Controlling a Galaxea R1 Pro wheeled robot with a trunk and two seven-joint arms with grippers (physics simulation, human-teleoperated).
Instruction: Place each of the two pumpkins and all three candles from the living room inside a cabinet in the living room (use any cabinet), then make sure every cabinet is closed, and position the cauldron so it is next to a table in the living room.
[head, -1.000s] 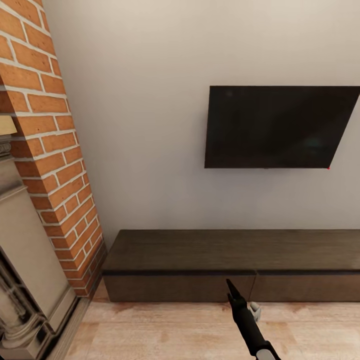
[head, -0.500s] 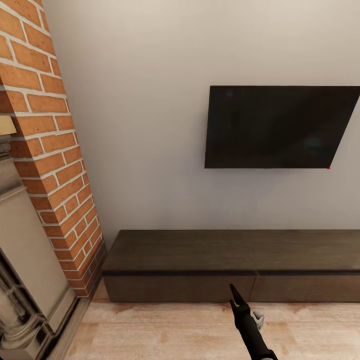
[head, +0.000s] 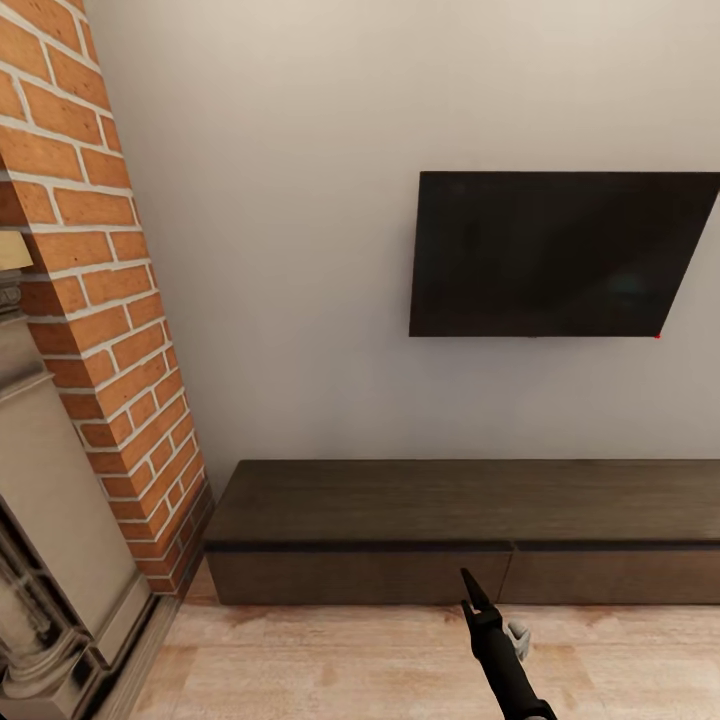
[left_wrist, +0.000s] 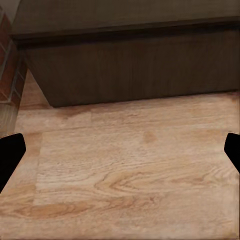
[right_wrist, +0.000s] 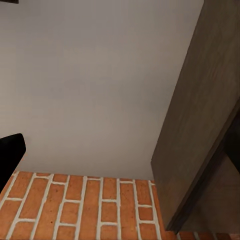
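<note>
The cabinet (head: 470, 530) is dark-brown wood with a fine, matt grain and flat, smooth fronts. The floor (head: 330, 660) at 6 o'clock is pale wood planking with visible knots and a soft sheen. At 9 o'clock the fireplace (head: 90, 300) is rough orange brick with pale mortar. The wall (head: 270, 250) is smooth, matt plaster; the television (head: 560, 255) is glossy black.

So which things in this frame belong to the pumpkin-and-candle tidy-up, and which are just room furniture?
Belongs to the job:
- cabinet, drawer fronts flush shut
- right gripper, pointing at the wall
- left gripper, open above the floor

Just there:
- television
- brick fireplace
- wood floor
</note>
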